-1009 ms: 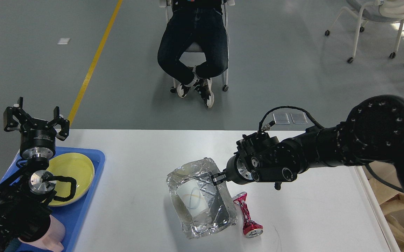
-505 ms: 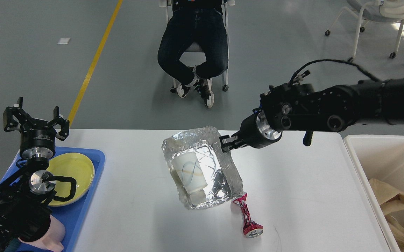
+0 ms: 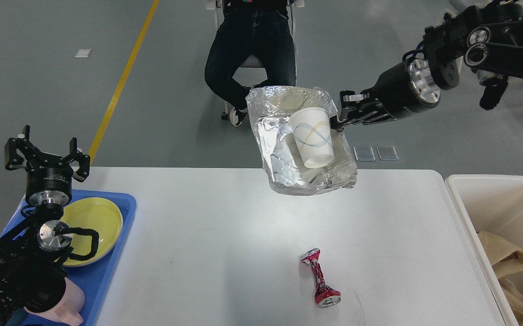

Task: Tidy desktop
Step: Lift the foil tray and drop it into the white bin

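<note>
The white desktop (image 3: 225, 253) fills the lower view. My right gripper (image 3: 339, 121) is shut on the right rim of a silver foil tray (image 3: 284, 167) and holds it high above the desktop's far edge, tilted. A white paper cup (image 3: 312, 138) lies inside the tray. A crushed red can (image 3: 318, 283) lies on the desktop at the front right of centre. My left gripper (image 3: 46, 158) is open and empty above the far left corner, over a blue tray (image 3: 116, 244).
The blue tray holds a yellow plate (image 3: 96, 222) and a pink cup (image 3: 70, 301). A cream-white bin (image 3: 483, 199) with brown paper (image 3: 508, 260) stands right of the desktop. A seated person (image 3: 252, 59) is behind it.
My right arm has lifted the foil tray with the cup off the desktop, up and to the right, away from the red can. The left arm has not moved.
</note>
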